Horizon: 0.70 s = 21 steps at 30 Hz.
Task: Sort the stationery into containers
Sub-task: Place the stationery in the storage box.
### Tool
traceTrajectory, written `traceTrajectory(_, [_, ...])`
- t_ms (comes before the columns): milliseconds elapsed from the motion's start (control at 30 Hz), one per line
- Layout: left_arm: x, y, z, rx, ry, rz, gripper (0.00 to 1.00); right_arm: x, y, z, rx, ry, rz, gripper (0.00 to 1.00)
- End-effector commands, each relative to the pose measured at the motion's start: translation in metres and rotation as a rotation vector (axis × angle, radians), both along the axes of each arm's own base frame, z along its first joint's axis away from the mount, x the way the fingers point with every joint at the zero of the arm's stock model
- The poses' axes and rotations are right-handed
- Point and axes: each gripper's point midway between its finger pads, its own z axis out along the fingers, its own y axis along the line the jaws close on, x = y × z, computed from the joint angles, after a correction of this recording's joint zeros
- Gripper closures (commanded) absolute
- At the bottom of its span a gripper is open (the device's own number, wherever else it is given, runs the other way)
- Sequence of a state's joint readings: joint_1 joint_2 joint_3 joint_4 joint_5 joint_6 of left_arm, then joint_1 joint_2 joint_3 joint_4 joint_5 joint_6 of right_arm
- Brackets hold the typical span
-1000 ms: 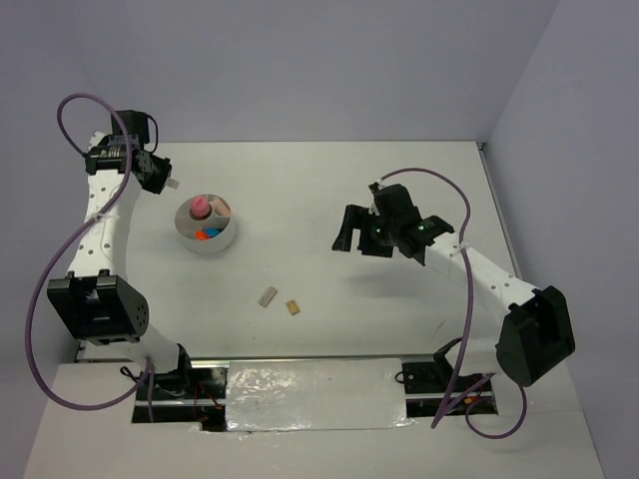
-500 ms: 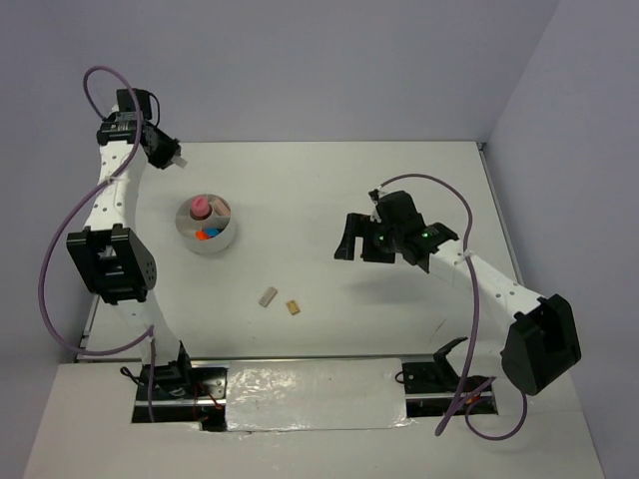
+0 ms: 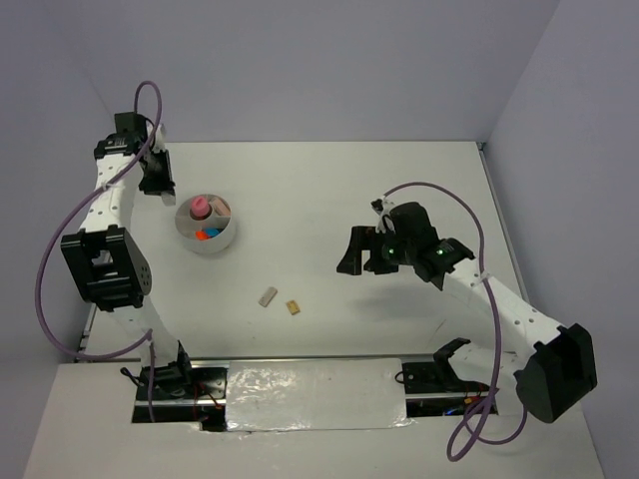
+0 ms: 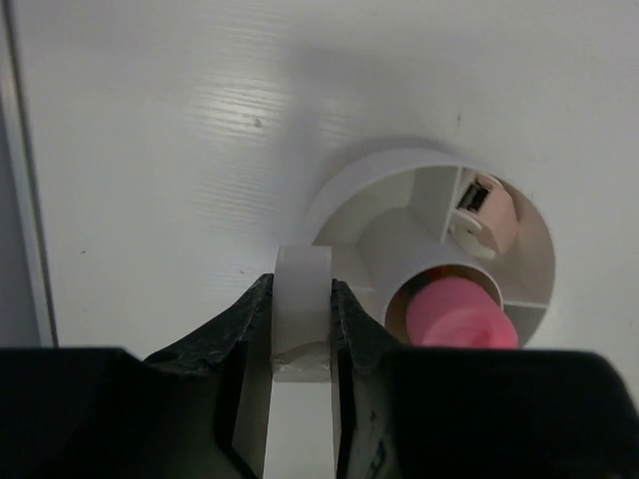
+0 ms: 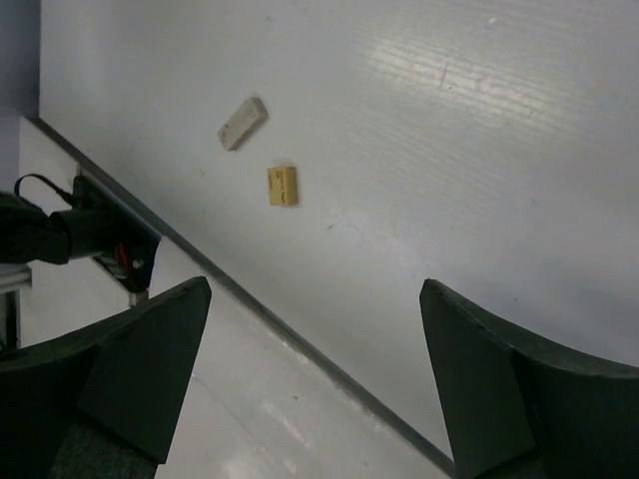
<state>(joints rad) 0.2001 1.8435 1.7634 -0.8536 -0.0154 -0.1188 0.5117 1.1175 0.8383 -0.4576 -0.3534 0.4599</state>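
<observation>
My left arm stands tall along the left edge of the table point(image 3: 329, 190), elbow raised and forearm reaching to the far left corner. From there the wrist bends so the left gripper point(image 3: 157, 185) points down, just beside the far-left side of the bowl point(image 3: 226, 239). In the wrist view, the left gripper point(image 4: 303, 299) has its jaws pinched on a pale, see-through band that I take to be the clear ring point(image 4: 303, 284), seen edge-on. Its tip lines up with the near rim of the bowl point(image 4: 339, 185). I cannot tell how high above the rim it hangs.

My right arm stretches out from its base at the lower right, low and slanting toward the middle of the table. The right gripper point(image 3: 355, 251) has its jaws spread wide with nothing between them. Its wrist camera shows the right gripper point(image 5: 315, 299) over bare table.

From above, part of the ring shows just below the left gripper's fingertips. The lower half of the left wrist view is blocked by the gripper body, which cuts off part of the bowl.

The white bowl has dividers inside. A pink tube point(image 4: 459, 314) stands in it, and a pale peach piece point(image 4: 489, 215) lies in a compartment next to it. From above I see the pink tube point(image 3: 199, 207) with small orange point(image 3: 204, 238) and blue point(image 3: 214, 234) bits near the front. I cannot make out their shapes.

A grey block point(image 3: 267, 296) and a tan block point(image 3: 293, 308) lie close together on the table, well apart from the bowl. The right wrist view also shows the grey block point(image 5: 243, 122) and tan block point(image 5: 283, 186).
</observation>
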Motion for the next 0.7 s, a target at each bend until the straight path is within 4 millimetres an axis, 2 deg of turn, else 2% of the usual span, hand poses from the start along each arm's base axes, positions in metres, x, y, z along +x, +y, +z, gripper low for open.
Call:
traceTrajectory(0, [0.008,-0.023,0.037,-0.053,-0.164,-0.284,1.0,-0.01,0.01,0.022,0.104,-0.043,0.061,0.06])
traceTrajectory(33, [0.009,-0.038,0.035,-0.12,-0.176,-0.357,1.0,-0.013,0.01,0.023,0.107,-0.045,0.071,0.06])
traceTrajectory(133, [0.006,-0.047,0.028,-0.156,-0.152,-0.42,1.0,-0.023,0.013,0.024,0.126,-0.035,0.1,0.06])
traceTrajectory(267, [0.004,-0.039,0.016,-0.113,-0.126,-0.41,1.0,-0.035,0.022,0.026,0.173,-0.021,0.145,0.06])
traceTrajectory(433, [0.011,-0.025,0.018,-0.049,-0.135,-0.374,0.98,-0.04,0.021,0.025,0.16,-0.03,0.152,0.06])
traceTrajectory(567, [0.021,-0.028,0.018,-0.072,-0.152,-0.379,0.96,-0.045,0.027,0.022,0.168,-0.01,0.172,0.06])
traceTrajectory(667, [0.023,-0.032,0.007,-0.103,-0.137,-0.382,0.95,-0.043,0.03,0.023,0.152,-0.014,0.172,0.06])
